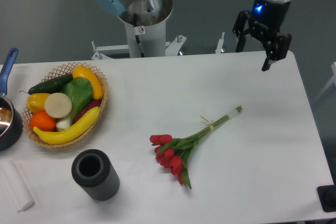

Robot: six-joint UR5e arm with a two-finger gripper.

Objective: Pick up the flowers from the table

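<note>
Flowers [185, 146] lie flat mid-surface [252, 182], untouched as far as I can judge, while off to the right my hand [255, 51] hangs wide open and empty over the far edge, so approach, grasp and lift all remain.

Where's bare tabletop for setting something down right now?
Free: the table right of the flowers, below the open gripper, and the strip between basket and flowers. Crowded: left side, with basket, pot and black cylinder.
</note>
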